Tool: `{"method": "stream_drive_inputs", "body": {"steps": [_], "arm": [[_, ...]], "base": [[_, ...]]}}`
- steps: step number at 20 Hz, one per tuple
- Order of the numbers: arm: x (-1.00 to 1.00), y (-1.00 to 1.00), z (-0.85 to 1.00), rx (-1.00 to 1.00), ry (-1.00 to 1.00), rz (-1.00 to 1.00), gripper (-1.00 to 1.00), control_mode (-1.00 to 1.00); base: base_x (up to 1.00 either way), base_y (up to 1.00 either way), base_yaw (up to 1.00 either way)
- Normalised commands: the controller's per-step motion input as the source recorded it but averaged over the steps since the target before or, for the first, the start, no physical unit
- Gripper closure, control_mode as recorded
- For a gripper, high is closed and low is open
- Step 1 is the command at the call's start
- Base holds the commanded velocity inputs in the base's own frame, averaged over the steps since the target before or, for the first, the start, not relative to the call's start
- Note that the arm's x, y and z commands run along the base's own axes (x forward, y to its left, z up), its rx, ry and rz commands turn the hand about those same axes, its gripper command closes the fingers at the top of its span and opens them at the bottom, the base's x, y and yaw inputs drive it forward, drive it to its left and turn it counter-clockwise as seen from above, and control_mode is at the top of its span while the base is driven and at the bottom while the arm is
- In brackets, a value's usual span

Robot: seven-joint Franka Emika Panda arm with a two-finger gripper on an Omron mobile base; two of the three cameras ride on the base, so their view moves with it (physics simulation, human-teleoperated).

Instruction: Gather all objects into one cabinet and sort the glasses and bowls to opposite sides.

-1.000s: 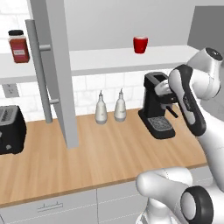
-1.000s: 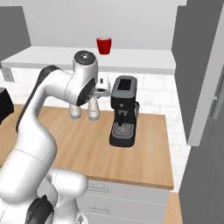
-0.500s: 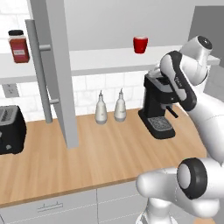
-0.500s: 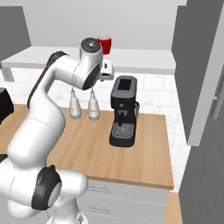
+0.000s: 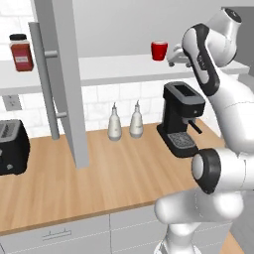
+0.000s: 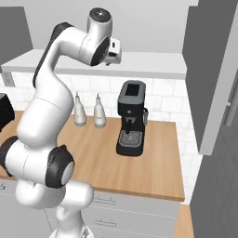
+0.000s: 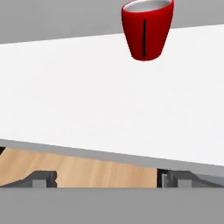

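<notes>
Red cup [image 7: 147, 29] upright on white shelf board [image 7: 87, 87], apart from wide-open, empty fingers [image 7: 43, 179].

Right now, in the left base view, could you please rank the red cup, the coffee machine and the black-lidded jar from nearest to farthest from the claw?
1. Red cup, on the shelf just left of the claw.
2. Coffee machine, below on the counter.
3. Black-lidded jar, far left on the shelf.

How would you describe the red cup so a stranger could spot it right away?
Find the long white shelf above the wooden counter. The red cup stands on it above the black coffee machine. It is small, glossy and open-topped, unlike the black-lidded jar at the shelf's far left.
</notes>
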Motion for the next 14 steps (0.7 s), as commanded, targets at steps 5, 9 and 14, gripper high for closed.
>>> {"method": "stream_drive_inputs", "body": {"steps": [5, 9, 14], "arm": [[0.62, 0.31, -0.01, -0.03, -0.12, -0.01, -1.0, -1.0], [0.67, 0.23, 0.0, -0.01, -0.04, 0.0, -1.0, -1.0], [0.52, -0.12, 0.0, 0.0, 0.05, 0.0, -1.0, -1.0]], "base": [[0.0, 0.0, 0.0], [0.0, 0.0, 0.0], [0.0, 0.0, 0.0]]}}
